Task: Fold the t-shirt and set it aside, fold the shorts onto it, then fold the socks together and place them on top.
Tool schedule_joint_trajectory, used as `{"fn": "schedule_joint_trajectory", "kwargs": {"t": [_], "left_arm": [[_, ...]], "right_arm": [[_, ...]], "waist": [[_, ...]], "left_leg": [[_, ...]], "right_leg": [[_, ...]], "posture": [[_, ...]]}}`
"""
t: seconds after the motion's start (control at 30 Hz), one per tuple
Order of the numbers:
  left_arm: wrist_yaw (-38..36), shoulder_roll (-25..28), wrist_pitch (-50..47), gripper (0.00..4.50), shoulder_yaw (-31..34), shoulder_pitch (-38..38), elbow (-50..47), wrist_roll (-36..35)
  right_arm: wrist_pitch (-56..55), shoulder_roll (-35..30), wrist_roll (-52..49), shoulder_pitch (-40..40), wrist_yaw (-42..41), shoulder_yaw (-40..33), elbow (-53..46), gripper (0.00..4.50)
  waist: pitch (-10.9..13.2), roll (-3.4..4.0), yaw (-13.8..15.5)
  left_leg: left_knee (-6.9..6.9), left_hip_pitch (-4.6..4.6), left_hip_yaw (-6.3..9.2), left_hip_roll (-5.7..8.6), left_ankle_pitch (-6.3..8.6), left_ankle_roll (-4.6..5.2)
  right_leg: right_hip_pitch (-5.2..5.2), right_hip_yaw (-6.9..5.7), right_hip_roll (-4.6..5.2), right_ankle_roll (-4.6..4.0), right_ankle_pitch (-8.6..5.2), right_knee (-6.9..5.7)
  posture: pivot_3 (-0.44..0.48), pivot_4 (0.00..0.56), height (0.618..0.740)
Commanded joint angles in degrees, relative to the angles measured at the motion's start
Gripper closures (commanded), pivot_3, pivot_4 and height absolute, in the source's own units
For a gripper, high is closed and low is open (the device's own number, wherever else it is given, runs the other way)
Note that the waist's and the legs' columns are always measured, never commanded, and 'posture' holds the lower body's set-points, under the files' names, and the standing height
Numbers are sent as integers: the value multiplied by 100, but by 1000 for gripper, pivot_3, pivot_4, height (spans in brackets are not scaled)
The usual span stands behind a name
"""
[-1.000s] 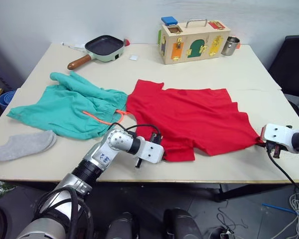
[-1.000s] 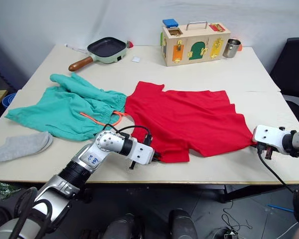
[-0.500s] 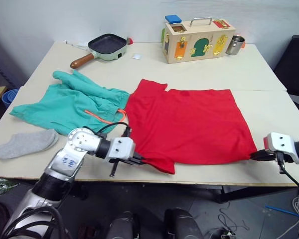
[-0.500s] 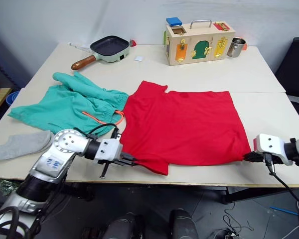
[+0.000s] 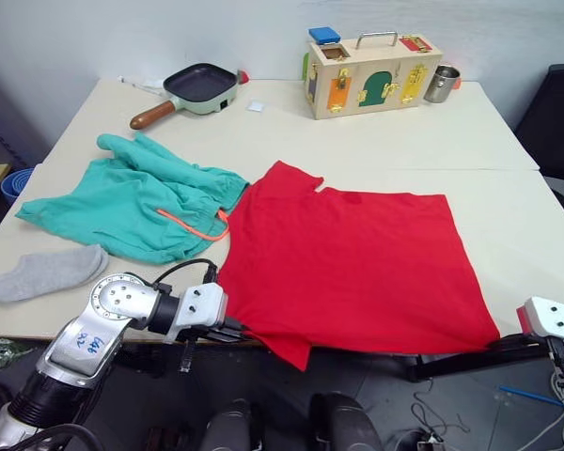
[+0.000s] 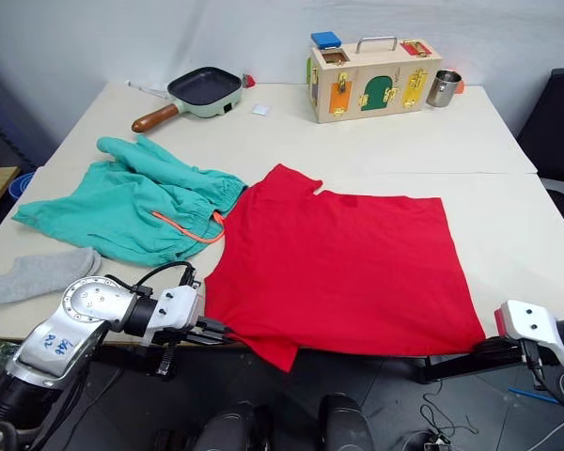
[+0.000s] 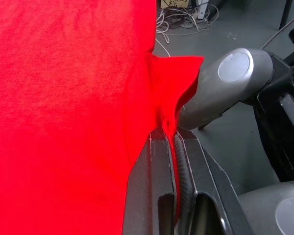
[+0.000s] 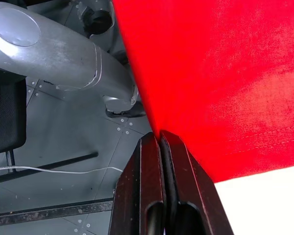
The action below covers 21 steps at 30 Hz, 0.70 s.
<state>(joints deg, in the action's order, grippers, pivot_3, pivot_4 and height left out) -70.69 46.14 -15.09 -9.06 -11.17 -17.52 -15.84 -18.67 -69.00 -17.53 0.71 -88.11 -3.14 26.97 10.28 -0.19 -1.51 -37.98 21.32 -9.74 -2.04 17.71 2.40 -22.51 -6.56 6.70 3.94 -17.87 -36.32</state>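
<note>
T-shirt (image 5: pixel 348 263) lies flat, near corners pinched by left hand (image 7: pixel 170 142) and right hand (image 8: pixel 160 142).

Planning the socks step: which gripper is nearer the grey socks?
Left. The left gripper pinches the t-shirt hem just beside the socks; the right gripper clamps the shirt's near right corner.

You see the t-shirt (image 5: pixel 352 263) spread at centre — lower edge overhanging the table (image 5: pixel 470 141); shorts (image 5: pixel 136 197) left of it, socks (image 5: pixel 47 272) at far left.
</note>
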Motion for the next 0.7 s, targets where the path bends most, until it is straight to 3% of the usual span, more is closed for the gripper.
{"fn": "schedule_joint_trajectory", "kwargs": {"t": [0.03,0.2,0.37,0.53,0.7], "left_arm": [[28,83,-52,4500,148,60,-230,-151],[80,129,-532,4500,344,7,-207,-473],[256,58,-1264,4500,552,-343,-108,-912],[560,-196,-1954,4500,572,-884,323,-1172],[703,-247,-2044,4500,205,-1323,1025,-750]], "right_arm": [[65,-100,-76,-151,-151,-281,-108,4470],[169,-56,-83,-261,-125,-414,-92,4470],[741,-43,-139,117,-133,-365,56,4470],[1096,76,-14,1095,-299,-116,374,4470],[1397,316,435,2320,-355,393,909,4470]], "waist": [[0,0,7],[0,0,6],[0,0,3],[0,0,-1],[1,-1,-13]], "left_leg": [[0,0,0,0,0,-1],[1,0,0,0,1,0],[1,1,0,-1,0,1],[-1,0,-1,-1,-1,2],[-1,5,-7,-4,-2,-4]], "right_leg": [[0,0,0,0,0,0],[0,-1,0,-1,0,4],[0,0,0,-1,-1,4],[2,-2,-2,-1,0,2],[-7,-3,-12,-2,-2,-2]], "posture": [[0,150,740],[0,150,740],[0,150,740],[0,150,740],[0,150,740]]}}
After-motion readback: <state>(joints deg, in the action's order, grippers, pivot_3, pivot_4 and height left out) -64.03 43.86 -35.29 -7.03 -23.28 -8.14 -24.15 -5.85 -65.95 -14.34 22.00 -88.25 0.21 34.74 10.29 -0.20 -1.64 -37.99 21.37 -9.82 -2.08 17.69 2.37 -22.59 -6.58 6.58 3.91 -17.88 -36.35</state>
